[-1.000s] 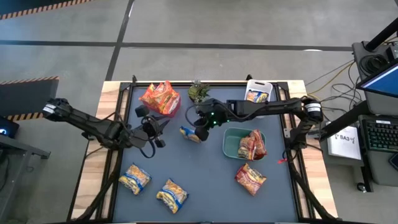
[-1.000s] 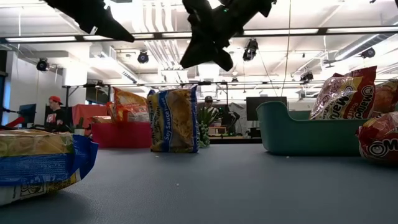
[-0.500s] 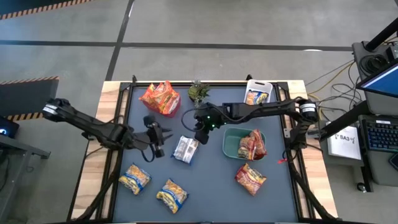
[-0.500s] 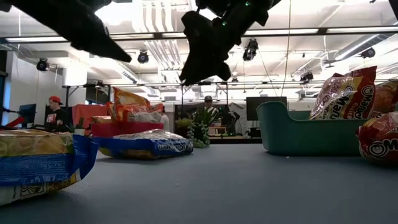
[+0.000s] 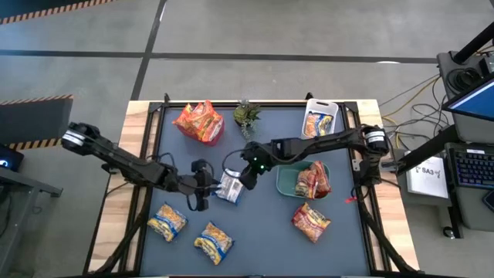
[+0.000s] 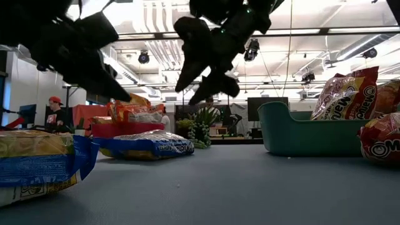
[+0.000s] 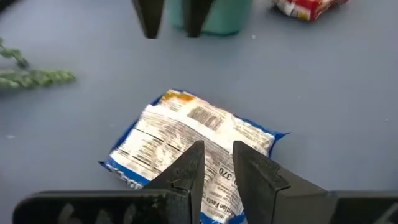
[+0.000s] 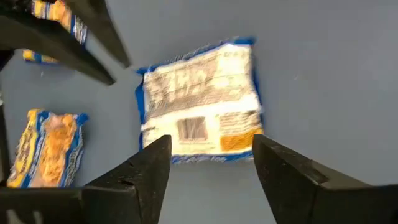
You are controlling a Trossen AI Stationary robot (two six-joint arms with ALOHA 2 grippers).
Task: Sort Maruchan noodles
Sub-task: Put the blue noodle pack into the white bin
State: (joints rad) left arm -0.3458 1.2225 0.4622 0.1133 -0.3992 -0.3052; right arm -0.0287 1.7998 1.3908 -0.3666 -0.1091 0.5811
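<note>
A yellow-with-blue Maruchan noodle packet (image 5: pixel 229 186) lies flat in the middle of the table, its printed white back up (image 7: pixel 186 127). My left gripper (image 5: pixel 203 190) hangs just left of and above it, its fingers (image 7: pixel 193 163) a narrow gap apart with nothing between them. My right gripper (image 5: pixel 246 176) hovers over the packet's right edge, half open. In the low view both grippers (image 6: pixel 124 95) (image 6: pixel 205 86) are clear above the packet (image 6: pixel 150 144). Neither touches it.
Orange packets (image 5: pixel 199 120) fill a red tray at the far left, beside a small green plant (image 5: pixel 246 114). A white tray (image 5: pixel 320 116) holds one packet. A teal bin (image 5: pixel 287 179) holds red packets. One red packet (image 5: pixel 310 220) and two yellow-blue ones (image 5: pixel 167 222) (image 5: pixel 213 241) lie near.
My right gripper has opened and let go of the yellow-blue packet, which stood on edge and has fallen flat, back up. The right gripper has then sunk toward it. My left gripper has come down and toward the table's right, up to the packet, rolling its wrist.
</note>
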